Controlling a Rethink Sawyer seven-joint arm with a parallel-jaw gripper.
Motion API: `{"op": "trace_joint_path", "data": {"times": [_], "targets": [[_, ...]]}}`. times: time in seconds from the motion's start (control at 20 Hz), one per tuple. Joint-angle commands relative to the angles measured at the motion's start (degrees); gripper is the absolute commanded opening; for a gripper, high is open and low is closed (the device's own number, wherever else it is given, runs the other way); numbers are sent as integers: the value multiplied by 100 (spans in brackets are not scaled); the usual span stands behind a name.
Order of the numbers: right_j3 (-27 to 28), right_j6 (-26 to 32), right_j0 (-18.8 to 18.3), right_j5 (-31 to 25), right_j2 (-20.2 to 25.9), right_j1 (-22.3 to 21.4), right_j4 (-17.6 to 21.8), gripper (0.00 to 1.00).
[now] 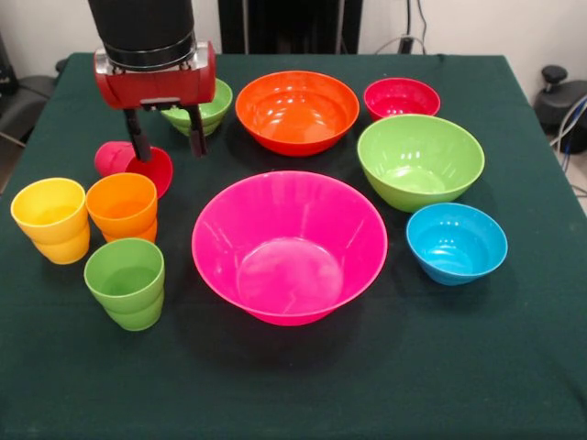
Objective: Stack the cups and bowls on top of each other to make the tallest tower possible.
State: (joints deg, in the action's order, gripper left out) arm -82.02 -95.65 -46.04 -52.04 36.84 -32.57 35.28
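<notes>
My gripper (171,154) hangs open at the back left, with nothing between its fingers. Its left finger (139,137) stands in front of a red cup (124,163) that lies on its side, mouth toward the right; I cannot tell if they touch. Behind the gripper sits a small green bowl (213,103). Yellow (50,218), orange (122,206) and green (126,280) cups stand upright at the left. The very large pink bowl (289,247) sits in the middle, with the orange bowl (296,110), small red bowl (401,97), large green bowl (420,160) and blue bowl (456,242) around it. Nothing is stacked.
Everything rests on a table covered in dark green cloth (293,390), whose edges fall away at left and right. The widest bare stretch is along the near edge. A dark chair (18,101) and black gear (559,96) stand off the table's sides.
</notes>
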Motion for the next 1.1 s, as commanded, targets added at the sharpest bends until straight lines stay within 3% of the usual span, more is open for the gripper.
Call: {"op": "trace_joint_path", "data": {"times": [0.05,0.5,0.75,1.1], "targets": [[339,2138,17,-442,217,394,403,100],[527,2228,76,-450,120,550,489,100],[645,2263,243,-542,-72,475,753,100],[660,2400,153,-466,29,603,769,100]]}}
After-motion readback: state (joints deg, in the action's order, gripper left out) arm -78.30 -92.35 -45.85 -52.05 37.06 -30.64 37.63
